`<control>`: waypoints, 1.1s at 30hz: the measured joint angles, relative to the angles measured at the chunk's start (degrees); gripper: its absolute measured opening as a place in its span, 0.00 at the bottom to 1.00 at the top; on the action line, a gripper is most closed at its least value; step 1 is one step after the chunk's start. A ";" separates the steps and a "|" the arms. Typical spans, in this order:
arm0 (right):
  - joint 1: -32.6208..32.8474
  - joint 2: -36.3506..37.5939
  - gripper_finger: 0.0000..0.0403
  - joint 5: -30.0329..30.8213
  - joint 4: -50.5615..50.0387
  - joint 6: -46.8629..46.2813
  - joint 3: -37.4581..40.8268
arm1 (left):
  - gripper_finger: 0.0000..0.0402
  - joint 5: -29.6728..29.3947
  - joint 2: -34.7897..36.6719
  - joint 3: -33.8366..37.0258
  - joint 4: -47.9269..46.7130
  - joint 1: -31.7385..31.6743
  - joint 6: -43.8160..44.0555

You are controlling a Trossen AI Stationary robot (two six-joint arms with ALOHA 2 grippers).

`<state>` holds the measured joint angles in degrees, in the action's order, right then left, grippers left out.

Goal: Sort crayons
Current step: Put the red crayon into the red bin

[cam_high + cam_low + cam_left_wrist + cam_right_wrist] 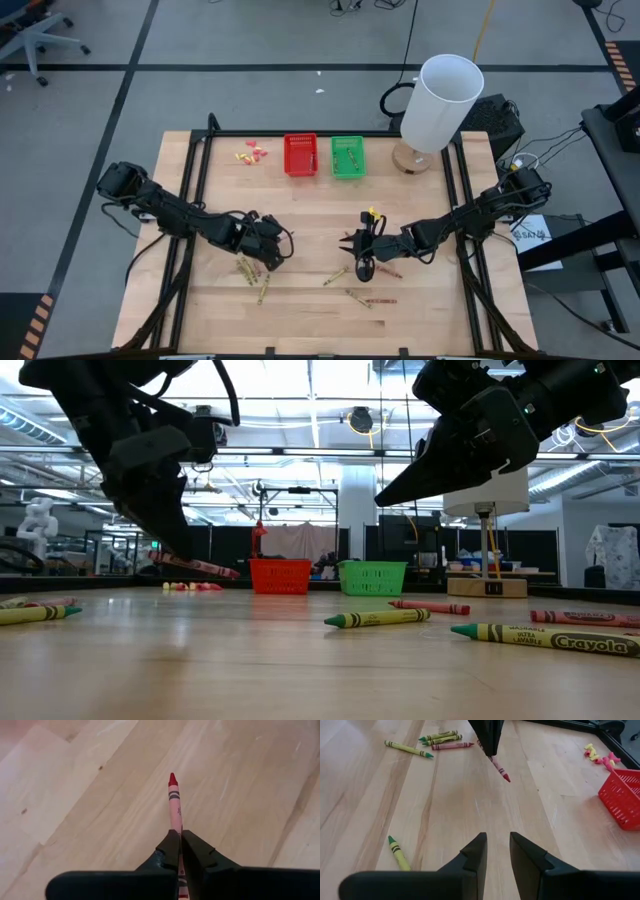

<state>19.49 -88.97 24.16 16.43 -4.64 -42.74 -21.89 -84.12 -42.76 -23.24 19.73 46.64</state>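
Red crayon (174, 805) sticks out from the left claw (179, 842), clamped on it, seemingly above the table.

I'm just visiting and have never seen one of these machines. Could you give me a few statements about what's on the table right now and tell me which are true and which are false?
1. The left gripper is shut on a red crayon. True.
2. The right gripper is carrying a green crayon. False: its fingers stand apart with nothing between them; a green crayon lies on the table beneath it.
3. A red basket and a green basket stand side by side at the far edge of the table. True.
4. All crayons are already in the baskets. False: several lie loose on the wood, such as a green one in the low view.
5. The white lamp stands between the two baskets. False: it stands to the right of the green basket.
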 joint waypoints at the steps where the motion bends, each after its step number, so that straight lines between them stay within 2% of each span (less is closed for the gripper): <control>1: 0.00 0.00 0.18 0.00 0.00 0.00 0.00 | 0.02 0.02 0.00 0.00 0.00 0.00 -0.66; 11: 0.00 0.00 0.18 0.00 0.00 0.85 0.00 | 0.02 -1.31 0.00 0.00 0.52 0.55 -4.07; 23: 0.00 0.00 0.18 0.00 -0.01 0.85 0.00 | 0.02 -2.18 0.00 0.00 1.00 0.55 -4.09; 33: 0.00 0.00 0.18 0.00 0.04 0.46 0.00 | 0.02 -3.85 0.02 0.00 7.08 0.55 -7.14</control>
<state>19.49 -88.97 24.16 16.47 -4.19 -42.74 -25.74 -84.09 -42.76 -16.17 20.27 39.50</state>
